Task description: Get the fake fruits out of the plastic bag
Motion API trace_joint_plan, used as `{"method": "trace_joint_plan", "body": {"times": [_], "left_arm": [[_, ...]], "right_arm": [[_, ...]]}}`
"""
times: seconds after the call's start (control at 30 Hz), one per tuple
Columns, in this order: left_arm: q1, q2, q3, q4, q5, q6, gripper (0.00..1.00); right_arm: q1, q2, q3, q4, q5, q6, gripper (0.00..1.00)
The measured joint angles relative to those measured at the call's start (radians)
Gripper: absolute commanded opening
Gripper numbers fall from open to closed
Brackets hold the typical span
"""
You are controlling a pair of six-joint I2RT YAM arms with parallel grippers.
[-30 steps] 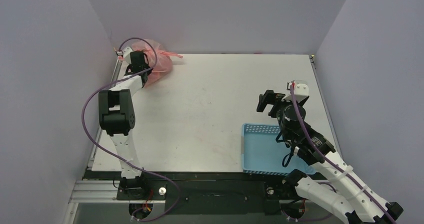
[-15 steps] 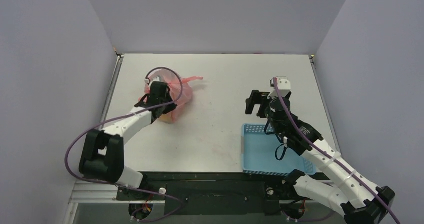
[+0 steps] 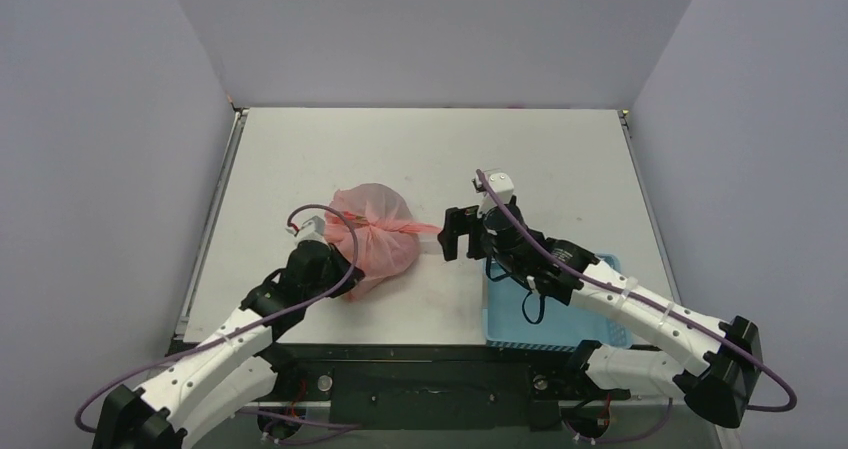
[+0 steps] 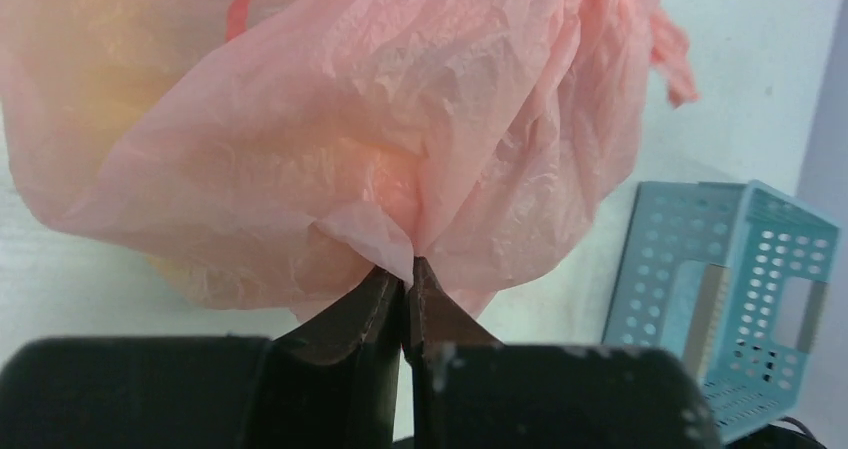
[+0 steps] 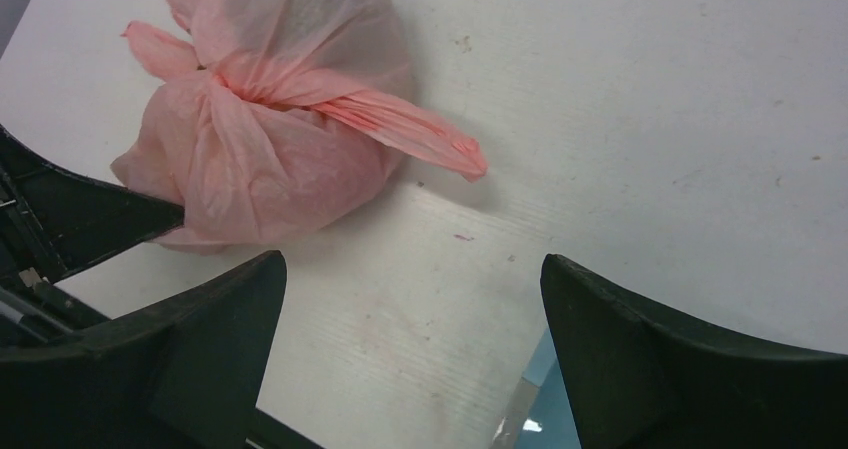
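Observation:
The pink plastic bag (image 3: 372, 231) lies bunched and tied on the table left of centre. In the left wrist view it (image 4: 400, 119) fills the upper frame. My left gripper (image 3: 335, 261) is at the bag's near-left side, shut on a fold of the plastic (image 4: 410, 264). The fake fruits are hidden inside; only a faint yellow tint (image 4: 95, 64) shows through. My right gripper (image 3: 455, 234) stands open just right of the bag's twisted handle (image 5: 420, 129), with bare table between its fingers (image 5: 412, 261).
A blue perforated basket (image 3: 515, 309) stands at the near right, under the right arm, and shows again as the basket (image 4: 740, 269) in the left wrist view. The table (image 3: 450, 149) is walled in by grey panels at the back and both sides.
My left arm has dragged the bag from the far left corner toward the near middle of the table. The right gripper has swung left and come close to the bag.

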Motion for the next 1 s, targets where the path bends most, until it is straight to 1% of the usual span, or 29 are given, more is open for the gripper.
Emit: {"method": "trace_joint_plan", "body": {"times": [0.03,0.07,0.1,0.17,0.23,0.33,0.47,0.6,0.77,0.8,0.87,1.0], "left_arm": [[-0.002,-0.051,-0.011,-0.023,0.004,-0.016,0.23],[-0.001,-0.106,-0.019,-0.047,0.006,-0.027,0.28],[-0.001,-0.149,-0.021,-0.067,0.010,-0.037,0.35],[-0.001,-0.238,-0.019,-0.103,0.015,-0.051,0.39],[-0.001,-0.292,0.004,-0.145,0.023,-0.044,0.41],[-0.001,-0.288,0.092,-0.218,0.029,0.005,0.43],[-0.001,-0.227,0.227,-0.248,0.027,0.116,0.46],[0.000,-0.100,0.322,-0.251,0.012,0.244,0.46],[0.022,0.122,0.429,-0.254,0.011,0.438,0.47],[0.034,0.158,0.438,-0.253,0.018,0.473,0.49],[0.054,0.208,0.441,-0.254,0.032,0.527,0.52],[0.084,0.257,0.453,-0.264,0.071,0.596,0.54]], "right_arm": [[0.021,0.006,0.000,0.006,0.000,0.010,0.94],[0.043,0.011,-0.002,0.017,0.002,0.023,0.94],[0.063,0.017,-0.003,0.028,0.003,0.035,0.94],[0.102,0.031,-0.006,0.045,0.014,0.061,0.94],[0.137,0.050,-0.006,0.061,0.032,0.082,0.94],[0.189,0.097,0.005,0.069,0.058,0.102,0.92],[0.208,0.190,0.065,0.068,0.056,0.121,0.83],[0.162,0.274,0.150,0.085,-0.014,0.166,0.74],[0.047,0.338,0.173,0.177,-0.164,0.267,0.74],[0.026,0.352,0.173,0.195,-0.190,0.287,0.75],[0.002,0.375,0.174,0.219,-0.225,0.315,0.75],[-0.002,0.430,0.196,0.237,-0.278,0.365,0.78]]}}
